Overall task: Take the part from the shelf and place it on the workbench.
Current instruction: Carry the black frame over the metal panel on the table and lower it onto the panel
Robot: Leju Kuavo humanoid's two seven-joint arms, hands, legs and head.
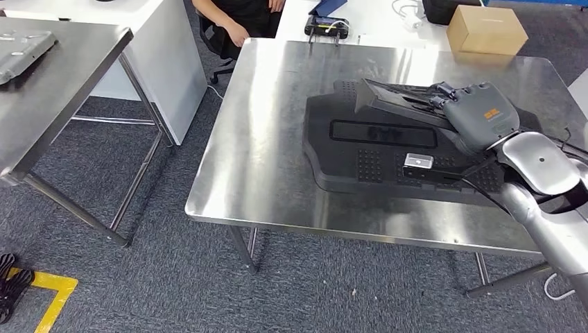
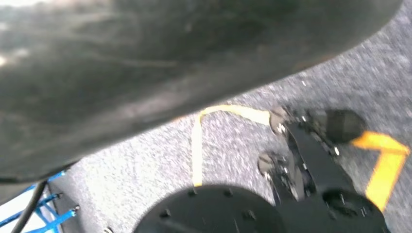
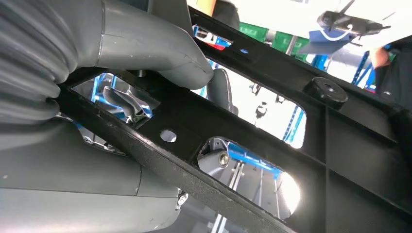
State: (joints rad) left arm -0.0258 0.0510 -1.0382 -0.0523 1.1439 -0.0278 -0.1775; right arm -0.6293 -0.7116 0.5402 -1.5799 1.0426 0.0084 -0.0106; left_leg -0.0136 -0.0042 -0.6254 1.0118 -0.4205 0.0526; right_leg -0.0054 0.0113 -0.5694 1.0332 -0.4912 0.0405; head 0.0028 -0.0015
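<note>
My right hand (image 1: pixel 478 111) grips a black plastic frame part (image 1: pixel 399 97) with open windows and holds it tilted just above the steel workbench (image 1: pixel 270 139). Under it lies a large flat black panel (image 1: pixel 360 149). In the right wrist view the thumb (image 3: pixel 165 53) presses on one bar of the part (image 3: pixel 272 141), and the other fingers (image 3: pixel 73 179) wrap the opposite side.
A second steel table (image 1: pixel 62 97) at the left carries a grey metal piece (image 1: pixel 21 52). A white cabinet (image 1: pixel 166 62) stands between the tables. A person (image 1: pixel 239 21) sits at the back. A cardboard box (image 1: pixel 485 29) rests at the far right. Yellow tape (image 1: pixel 52 295) marks the floor.
</note>
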